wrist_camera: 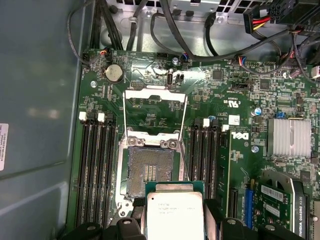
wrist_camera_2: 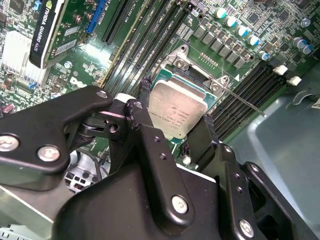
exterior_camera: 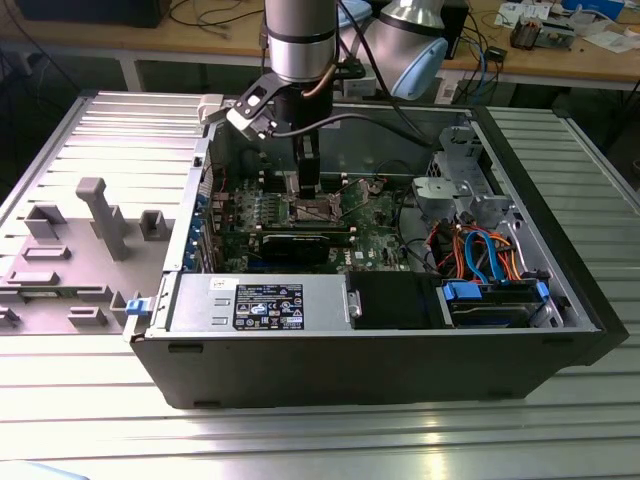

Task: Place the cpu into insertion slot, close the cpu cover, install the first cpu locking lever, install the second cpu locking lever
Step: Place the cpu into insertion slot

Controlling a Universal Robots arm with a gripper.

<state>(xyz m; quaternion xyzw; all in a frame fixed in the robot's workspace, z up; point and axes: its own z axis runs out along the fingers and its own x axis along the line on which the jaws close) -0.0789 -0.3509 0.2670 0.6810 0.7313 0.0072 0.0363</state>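
Note:
My gripper (wrist_camera: 175, 222) is shut on the cpu (wrist_camera: 175, 212), a silvery square chip held flat by two opposite edges between the black fingers (wrist_camera_2: 205, 131). In the first wrist view the chip hovers over one edge of the insertion slot (wrist_camera: 150, 167), whose dark pin field stays largely uncovered. Beyond the slot the cpu cover (wrist_camera: 155, 102) lies swung open as a thin metal frame with a window. Two thin wire locking levers (wrist_camera: 186, 135) stand released along the socket's sides. In the exterior view the gripper (exterior_camera: 307, 186) reaches down into the open computer case just above the slot (exterior_camera: 318, 209).
Long black memory slots (wrist_camera: 97, 165) flank the socket on both sides. A graphics card (wrist_camera: 287, 200) and a finned heatsink (wrist_camera: 289, 136) lie nearby. Cables (wrist_camera: 190, 25) hang along the case wall. The power supply (exterior_camera: 260, 300) and a drive cage (exterior_camera: 490, 265) fill the case front.

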